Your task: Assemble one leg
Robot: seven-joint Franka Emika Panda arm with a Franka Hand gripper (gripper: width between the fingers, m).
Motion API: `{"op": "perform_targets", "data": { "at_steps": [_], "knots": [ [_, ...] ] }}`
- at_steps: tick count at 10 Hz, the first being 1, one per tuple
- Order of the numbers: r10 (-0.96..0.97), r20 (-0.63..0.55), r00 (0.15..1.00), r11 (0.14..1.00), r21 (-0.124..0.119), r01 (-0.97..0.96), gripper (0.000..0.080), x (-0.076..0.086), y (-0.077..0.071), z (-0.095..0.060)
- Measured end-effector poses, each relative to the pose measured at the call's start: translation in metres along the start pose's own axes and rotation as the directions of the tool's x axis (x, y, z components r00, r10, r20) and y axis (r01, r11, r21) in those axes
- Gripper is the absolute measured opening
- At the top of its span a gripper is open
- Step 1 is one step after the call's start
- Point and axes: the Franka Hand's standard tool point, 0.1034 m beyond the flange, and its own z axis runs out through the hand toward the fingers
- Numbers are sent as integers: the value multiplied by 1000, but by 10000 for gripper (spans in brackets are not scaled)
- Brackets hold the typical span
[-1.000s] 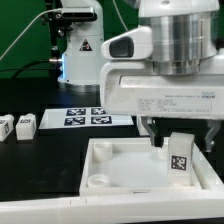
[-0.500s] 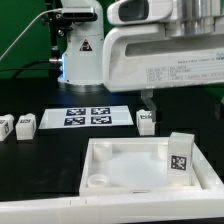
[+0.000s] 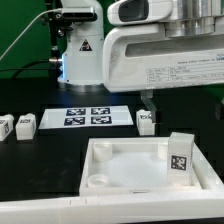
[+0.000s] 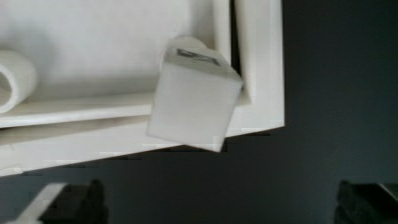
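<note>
Dark tabletop (image 3: 40, 165) is seen across the exterior view, with the robot's white base at upper left of the frame. A large white tray-like piece (image 3: 130, 175) fills the lower middle; a round socket (image 3: 98, 182) is seen in its lower-left corner. One leg (image 3: 180, 156) stands upright at the tray's right side, its tagged face turned to the camera. Another leg (image 3: 146, 121) lies just past the tray's far edge, near the middle of the frame. Two more legs (image 3: 26, 124) (image 3: 5, 127) are noted at far left. The marker board (image 3: 88, 117) lies flat between them and the middle leg. The arm's white body occupies the upper right; the gripper's fingers are not made out here.

Wrist view: the tray's corner (image 4: 258, 90) is seen from above, with the leg (image 4: 192, 95) rising at it, upper middle of the frame. The gripper (image 4: 224, 203) is recorded as wide apart, both fingertips (image 4: 71, 202) dark at the lower corners, nothing held between them, well clear of the leg.
</note>
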Motion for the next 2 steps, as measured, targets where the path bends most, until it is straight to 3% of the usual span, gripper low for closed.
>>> {"op": "perform_targets", "data": {
  "at_steps": [2],
  "knots": [
    [0, 0, 1000, 1000, 0, 0, 649, 0, 0, 0]
  ]
}}
